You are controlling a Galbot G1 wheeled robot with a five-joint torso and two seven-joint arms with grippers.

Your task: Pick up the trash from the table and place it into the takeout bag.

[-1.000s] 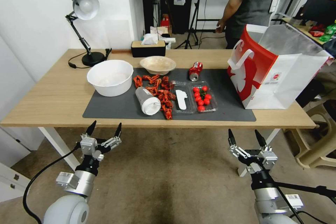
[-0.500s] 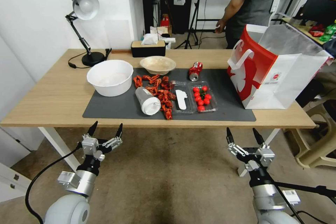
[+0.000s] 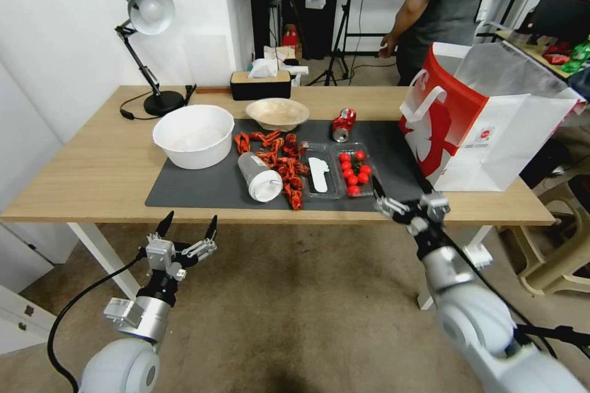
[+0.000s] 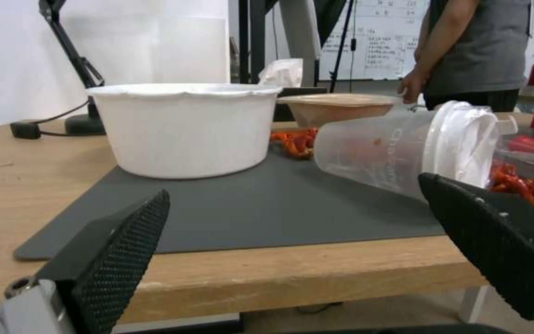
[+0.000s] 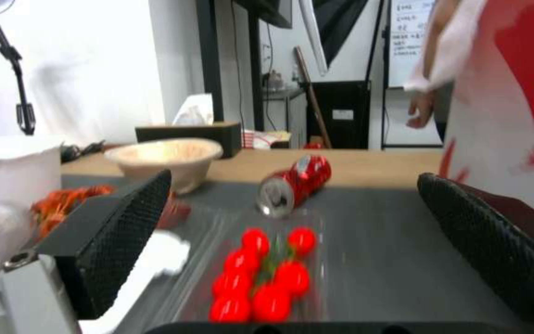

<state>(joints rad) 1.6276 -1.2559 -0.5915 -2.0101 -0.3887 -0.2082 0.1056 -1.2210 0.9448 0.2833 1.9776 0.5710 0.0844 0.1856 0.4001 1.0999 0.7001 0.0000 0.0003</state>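
On the left, my left gripper (image 3: pixel 187 227) hovers in front of the near edge of the counter (image 3: pixel 92 178), a little above its height, fingers spread apart and holding nothing; I leave it parked. Its wrist view looks across at the big white bowl (image 4: pixel 183 127) and the clear lidded cup (image 4: pixel 415 148), which lies on its side on the dark mat (image 3: pixel 196 190) beside a scatter of red shells (image 3: pixel 279 166). The shallow beige bowl (image 3: pixel 277 113) sits behind them.

Moving right, the tray of tomatoes (image 3: pixel 355 173) stands directly in front of my right gripper (image 3: pixel 399 196), which is at the near edge of the counter with fingers wide apart and empty. The red can (image 3: pixel 343 124) lies on its side beyond that tray, apart from it, and I judge it the target of this reach. To do it well, I should carry the fingers over the tomatoes rather than through them, line them up across the can's round body rather than its ends, and close only once it sits squarely between them, since it can roll.

Farthest right, the takeout bag (image 3: pixel 485 129) stands upright with its mouth open, near the can.
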